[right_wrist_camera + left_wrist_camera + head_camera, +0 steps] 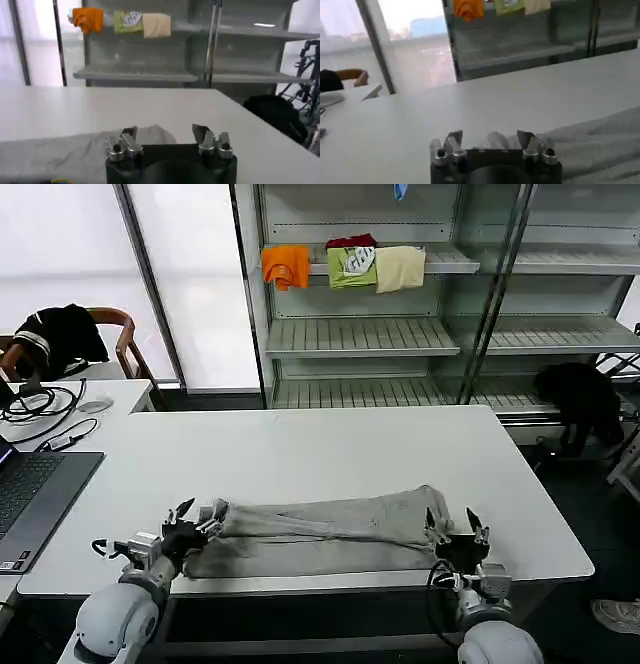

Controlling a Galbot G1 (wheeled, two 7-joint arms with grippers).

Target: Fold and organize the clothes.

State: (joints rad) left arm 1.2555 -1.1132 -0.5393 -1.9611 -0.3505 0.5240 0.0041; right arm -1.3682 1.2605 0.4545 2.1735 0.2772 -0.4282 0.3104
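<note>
My left gripper (188,518) sits low at the near left of the white counter (300,449), its fingers (454,138) spread apart with nothing between them; their tips hover above the left end of the light grey short-sleeved T-shirt (325,534), not touching the cloth. In my left wrist view the grey fabric lies bunched just past the fingertips, running off to one side.

My right gripper (458,529) stands at the near right edge of the counter, fingers (200,133) likewise parted and clasping nothing, tips pointing up beside the shirt's right end. In my right wrist view the grey cloth lies just beyond one finger.

The shirt itself lies along the counter's near edge between my two grippers, folded into a long, wrinkled band running left to right.
</note>
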